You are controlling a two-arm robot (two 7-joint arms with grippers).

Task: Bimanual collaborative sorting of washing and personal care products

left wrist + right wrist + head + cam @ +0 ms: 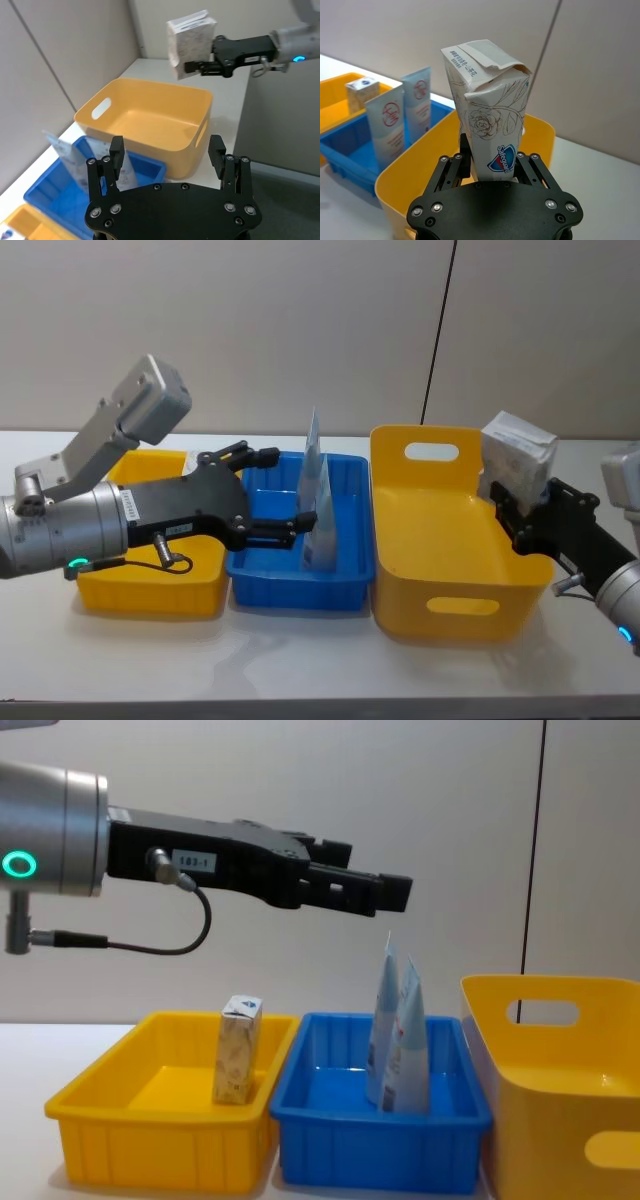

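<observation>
A white table (300, 660) by a plain wall. A pack (238, 1050) stands in the yellow tray (100, 1110) at the left end. The left gripper (285, 487) hangs spread wide above two tubes (318, 510) in the blue tray (290, 590). Over the bin (450, 570), at its right edge, the right gripper (515, 505) squeezes a second pack (517, 455) low down. It looks light and easy to dent, so its flat sides are best to hold.

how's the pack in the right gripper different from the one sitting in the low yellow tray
The held pack is clamped in the right gripper, raised by the deep yellow bin's right rim; the tray pack stands in the low yellow tray, ungripped. The held pack tilts; the tray pack is upright. Both are beige gable-top packs with a blue mark.
</observation>
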